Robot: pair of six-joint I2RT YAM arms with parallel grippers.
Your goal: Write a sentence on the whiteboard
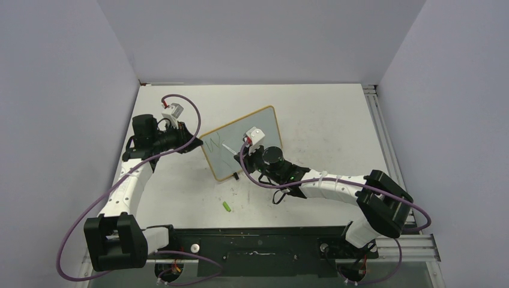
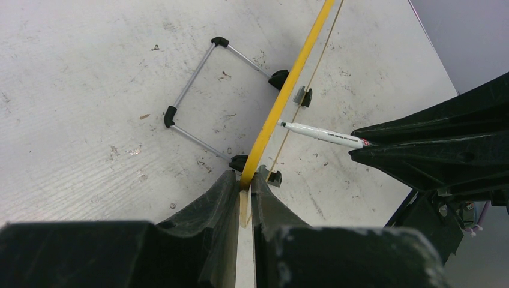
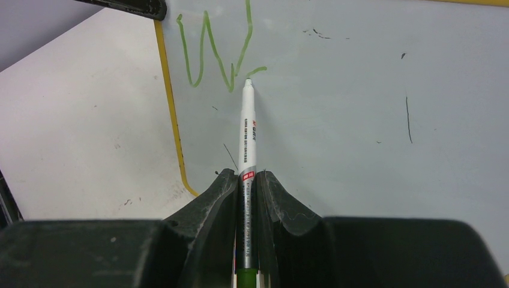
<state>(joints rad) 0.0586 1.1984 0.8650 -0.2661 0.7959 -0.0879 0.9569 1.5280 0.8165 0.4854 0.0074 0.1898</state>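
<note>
Here, from above, the whiteboard (image 1: 237, 132) stands tilted mid-table between both arms, a small green object (image 1: 227, 206) lying nearer, left wrist, left gripper (image 2: 245, 180) clamped on its yellow frame edge, right wrist, right gripper (image 3: 247, 177) closed on the marker (image 3: 247, 126), tip touching the sentence (image 3: 210, 48), a green zigzag.

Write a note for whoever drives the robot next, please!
Left gripper: shut on the whiteboard frame, holding its edge.
Right gripper: shut on the marker, tip touching the board.
Done: a green W and the start of the next stroke.
Left: the rest of the sentence.
Also: a small green piece, maybe the cap, lies on the table in front of the board.
</note>
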